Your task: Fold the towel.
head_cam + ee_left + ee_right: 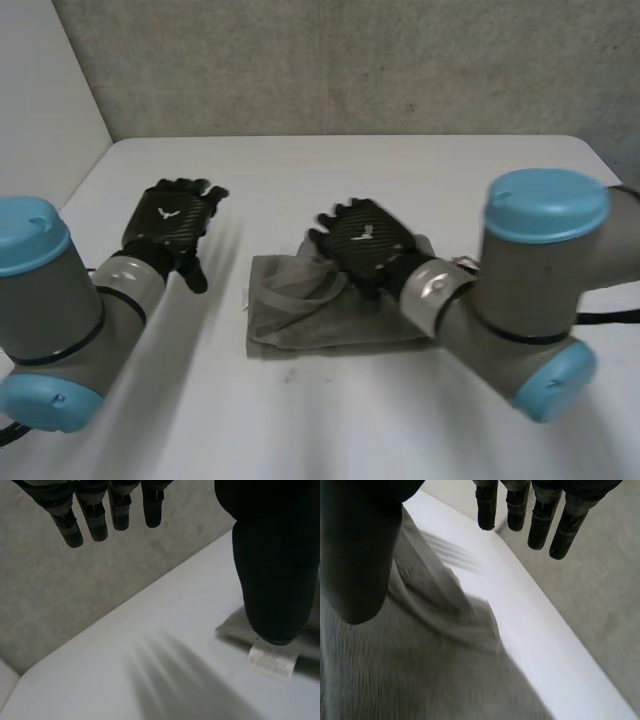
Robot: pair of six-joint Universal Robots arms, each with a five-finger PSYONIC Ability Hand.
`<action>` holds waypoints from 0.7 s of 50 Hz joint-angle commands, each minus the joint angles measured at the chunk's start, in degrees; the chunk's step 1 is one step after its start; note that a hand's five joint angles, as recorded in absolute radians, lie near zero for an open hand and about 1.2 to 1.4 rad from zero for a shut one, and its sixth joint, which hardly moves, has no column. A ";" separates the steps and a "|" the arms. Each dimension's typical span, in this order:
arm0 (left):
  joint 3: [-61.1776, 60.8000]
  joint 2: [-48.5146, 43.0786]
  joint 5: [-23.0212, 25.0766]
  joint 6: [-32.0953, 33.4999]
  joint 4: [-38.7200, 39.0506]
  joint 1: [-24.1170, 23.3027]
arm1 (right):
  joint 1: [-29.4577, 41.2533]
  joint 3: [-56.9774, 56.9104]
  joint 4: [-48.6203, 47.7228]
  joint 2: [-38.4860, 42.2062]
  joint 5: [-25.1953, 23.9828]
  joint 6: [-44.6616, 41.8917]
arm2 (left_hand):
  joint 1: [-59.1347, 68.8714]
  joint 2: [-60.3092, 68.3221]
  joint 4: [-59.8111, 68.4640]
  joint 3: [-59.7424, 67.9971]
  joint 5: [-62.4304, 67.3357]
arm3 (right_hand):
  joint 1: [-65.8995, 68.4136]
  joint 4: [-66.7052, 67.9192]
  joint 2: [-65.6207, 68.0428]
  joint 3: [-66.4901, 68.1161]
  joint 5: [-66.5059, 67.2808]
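Note:
A grey towel (300,310) lies folded in a rumpled rectangle on the white table (400,180), a loose fold raised on its top. My right hand (365,240) hovers over the towel's far right part, fingers straight and holding nothing; its wrist view has those fingers (540,520) beyond the towel's edge. My left hand (172,222) is open above bare table to the left of the towel, apart from it. Beside its thumb (272,565) a towel corner (240,627) with a white label (270,661) is visible.
A grey wall (350,60) stands behind the table's far edge. The table's left edge runs close to my left arm. Bare table lies in front of the towel and beyond it.

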 commanded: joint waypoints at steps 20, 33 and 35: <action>15.31 -15.19 2.69 -3.84 -3.49 -13.86 | -11.78 19.63 -9.74 -3.19 0.21 0.22 | 0.32 0.77 0.67 0.56 -1.54 | -2.32 -4.06 -3.52 -2.99 -2.61; 19.45 -20.39 4.27 -8.25 -4.73 -13.51 | -12.75 19.54 -10.98 0.06 0.30 -3.47 | 1.83 2.28 2.18 2.07 -0.03 | 19.56 17.82 18.36 18.89 19.27; 20.15 -21.43 2.88 -8.25 -4.73 -12.90 | -12.92 19.54 -11.50 0.24 0.56 -4.52 | 3.00 3.45 3.35 3.24 1.14 | 31.77 30.03 30.57 31.10 31.48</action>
